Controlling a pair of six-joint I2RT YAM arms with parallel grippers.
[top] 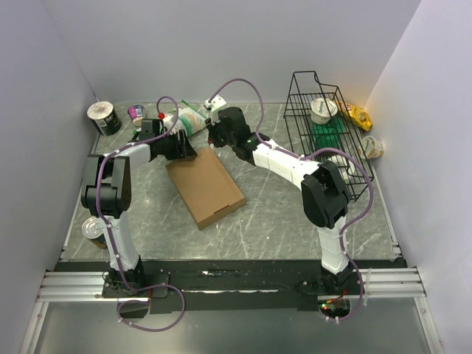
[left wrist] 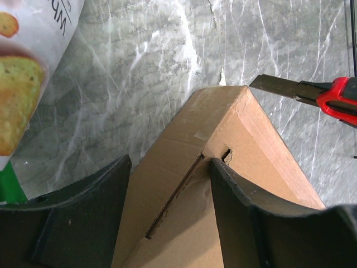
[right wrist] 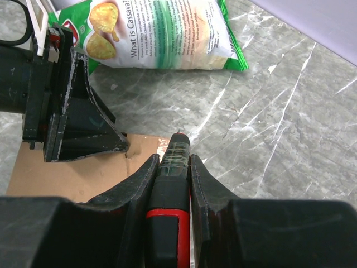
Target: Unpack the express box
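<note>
Slippage is what I'd worry about. The express box [top: 205,186] lies flat and closed on the tabletop [top: 295,221], left of the middle, with one corner pointing to the far side. The left claw [left wrist: 170,167] stands wide, its fingers astride that far corner and one tip against the flap notch. I cannot tell whether it presses hard enough to pin the box. The right claw [right wrist: 173,162] is clamped narrow on a red-and-black box cutter [right wrist: 166,223], whose blade tip sits right at the same corner; touching or just short of it, I cannot say. If the blade pushes in while the box is loosely held, I'd expect the box to skid or turn rather than be cut. The two claws are very near each other, so a stroke running leftward could strike the left fingers. A deep plunge might slice whatever is inside, which is hidden. The snack bag [right wrist: 167,33] lies just beyond on the far side, and an overshoot could nick it.
</note>
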